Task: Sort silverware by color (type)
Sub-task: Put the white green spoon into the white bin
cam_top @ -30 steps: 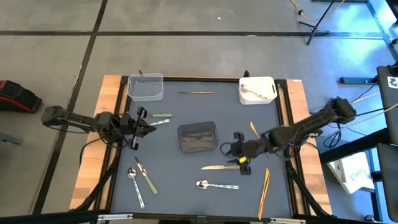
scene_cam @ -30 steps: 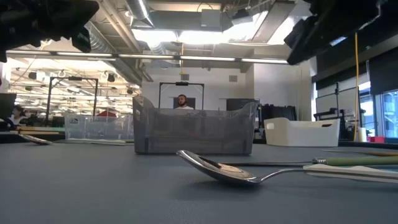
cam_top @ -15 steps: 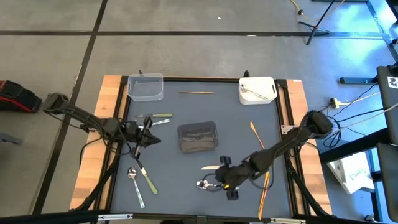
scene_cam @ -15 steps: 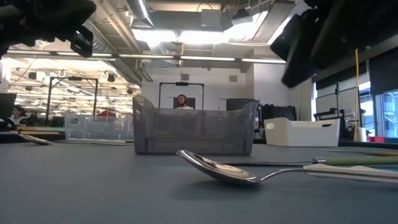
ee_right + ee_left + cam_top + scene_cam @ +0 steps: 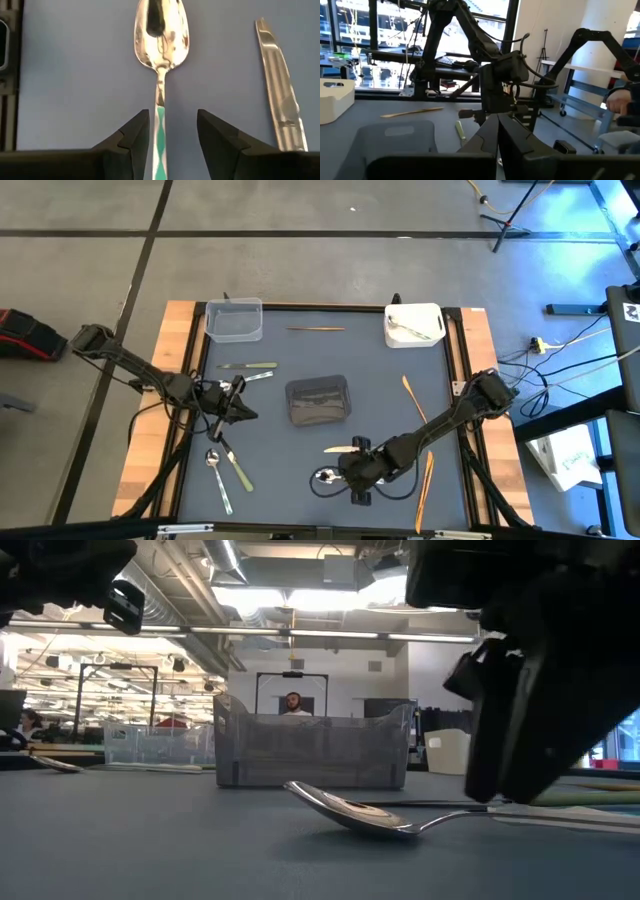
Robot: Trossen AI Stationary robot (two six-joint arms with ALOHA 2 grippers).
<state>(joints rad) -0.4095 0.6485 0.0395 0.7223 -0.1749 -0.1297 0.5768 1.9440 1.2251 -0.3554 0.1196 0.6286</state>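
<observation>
Looking straight down, the right gripper [image 5: 352, 477] hangs over a spoon [image 5: 322, 475] near the table's front edge — the left gripper [image 5: 240, 412], pressed together, waits beside the grey tub [image 5: 318, 401]. Right wrist view: spread fingers [image 5: 134, 137] straddle the spoon [image 5: 161, 30] handle — a knife [image 5: 280, 85] lies alongside.

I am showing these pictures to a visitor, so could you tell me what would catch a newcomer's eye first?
Probably the right gripper, low at the table's near edge with open fingers on either side of a shiny spoon's green-and-white patterned handle, a knife lying beside it. Next, the dark grey tub at the table's centre, with the shut left gripper hovering to its left.
</observation>
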